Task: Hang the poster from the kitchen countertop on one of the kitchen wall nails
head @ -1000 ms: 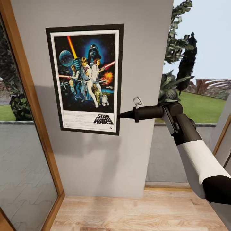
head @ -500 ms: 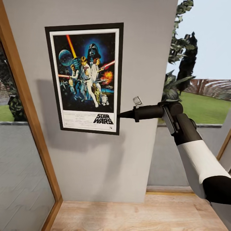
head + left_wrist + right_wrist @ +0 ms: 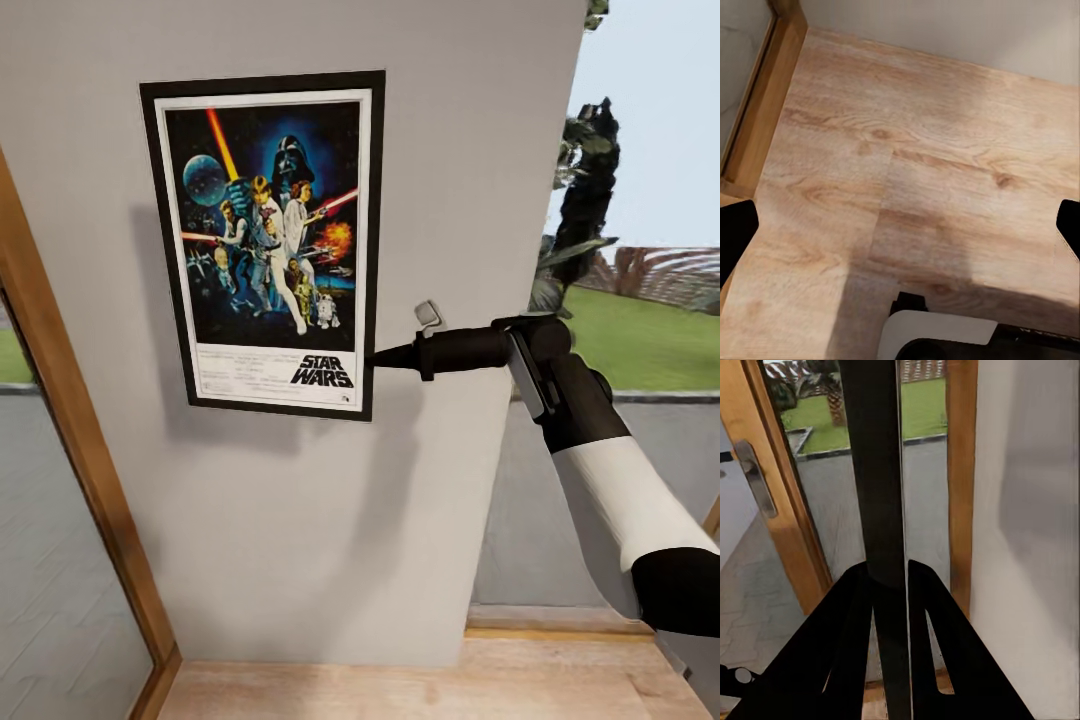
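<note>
Grey wall panel behind the poster; wood floor below.

The wall (image 3: 330,520) fills the middle of the head view, plain light grey and upright. The poster (image 3: 268,245) is held by my right gripper in front of it in the upper left of the frame, its shadow falling on the wall just beside its left edge and below it. The wooden floor (image 3: 400,690) runs along the bottom edge, pale planks meeting the wall's foot. Seen from the left wrist, the floor (image 3: 907,172) shows bare boards.
</note>
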Tool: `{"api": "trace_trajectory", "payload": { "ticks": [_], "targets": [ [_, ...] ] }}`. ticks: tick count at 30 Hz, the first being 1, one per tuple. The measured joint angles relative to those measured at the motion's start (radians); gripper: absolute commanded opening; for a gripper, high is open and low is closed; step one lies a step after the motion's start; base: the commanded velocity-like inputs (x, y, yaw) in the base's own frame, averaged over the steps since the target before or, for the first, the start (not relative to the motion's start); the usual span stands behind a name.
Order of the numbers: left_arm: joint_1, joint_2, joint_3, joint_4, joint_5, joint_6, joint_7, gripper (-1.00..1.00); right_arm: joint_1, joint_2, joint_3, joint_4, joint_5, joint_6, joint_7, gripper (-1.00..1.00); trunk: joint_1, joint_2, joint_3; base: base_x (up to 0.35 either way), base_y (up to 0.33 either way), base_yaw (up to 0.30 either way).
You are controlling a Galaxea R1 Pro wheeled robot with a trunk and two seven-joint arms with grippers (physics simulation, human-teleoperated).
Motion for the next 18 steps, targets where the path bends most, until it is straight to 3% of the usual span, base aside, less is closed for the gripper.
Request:
{"api": "trace_trajectory", "payload": {
  "ticks": [6,18],
  "targets": [
    [0.0,0.0,0.0,0.0,0.0,0.0,0.0,1.0,0.0,0.0,0.0,-0.001,0.0,0.0,0.0,-1.0,0.0,0.0,0.0,0.251,0.0,0.0],
    [0.0,0.0,0.0,0.0,0.0,0.0,-0.001,1.0,0.0,-0.001,-0.001,-0.007,0.0,0.0,0.0,-1.0,0.0,0.0,0.0,0.039,0.0,0.0]
  ]
}}
